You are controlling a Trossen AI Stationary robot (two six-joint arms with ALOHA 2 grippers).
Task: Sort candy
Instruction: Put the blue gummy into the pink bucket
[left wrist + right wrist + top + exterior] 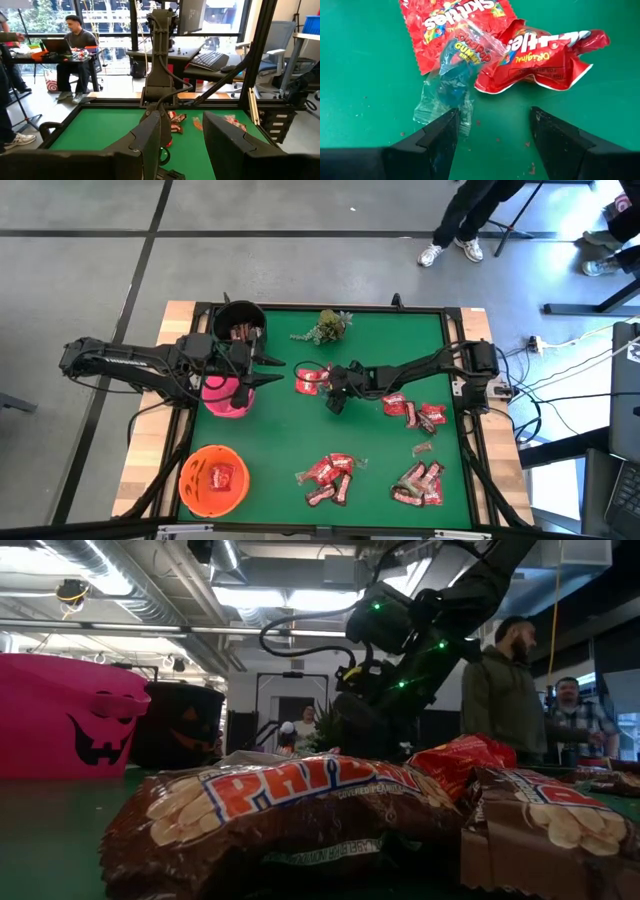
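Observation:
Three candies lie on the green mat (380, 460) at mid-table: two red Skittles packets (455, 22) (545, 50) and a clear-wrapped blue gummy (451, 82), seen together from above (312, 378). My right gripper (492, 135) (335, 400) slants down at them from the table's right, open, with bare mat between its fingers. My left gripper (182, 135) (265, 370) is held level over the pink bowl (228, 395), open and empty. More candy lies in piles at the right (412, 410) and near the front (330, 475) (420, 485). My right gripper has one fingertip (447, 125) right at the near edge of the gummy's clear wrapper (466, 120); I cannot tell whether it touches. The other finger stands over bare mat, short of the crumpled red packet.
A black bowl (240, 323) with brown bars stands far left. An orange bowl (213, 478) holding a red packet stands near left. A green sprig (325, 327) lies at the far middle. PayDay bars (280, 810) fill the low view's foreground. People stand beyond the table (500, 690).

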